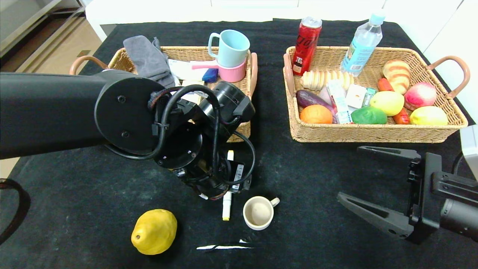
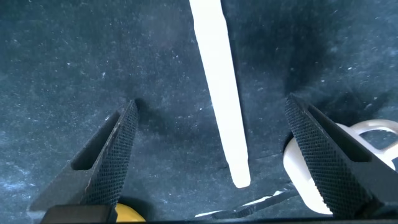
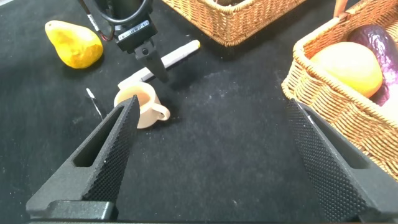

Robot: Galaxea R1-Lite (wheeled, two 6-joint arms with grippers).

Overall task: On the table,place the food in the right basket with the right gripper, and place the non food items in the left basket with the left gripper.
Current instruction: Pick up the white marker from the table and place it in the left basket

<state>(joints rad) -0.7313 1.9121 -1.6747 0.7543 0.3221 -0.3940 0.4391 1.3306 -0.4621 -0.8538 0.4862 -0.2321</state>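
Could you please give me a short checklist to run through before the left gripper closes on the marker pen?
1. Left gripper open: ok.
2. White marker pen lying between its fingers: ok.
3. Fingers clear of the small cream cup: cannot tell; one finger sits right beside it.
4. Left basket has free room: cannot tell, the arm hides much of it.
5. Right gripper open and out of the way, near the right basket: ok.
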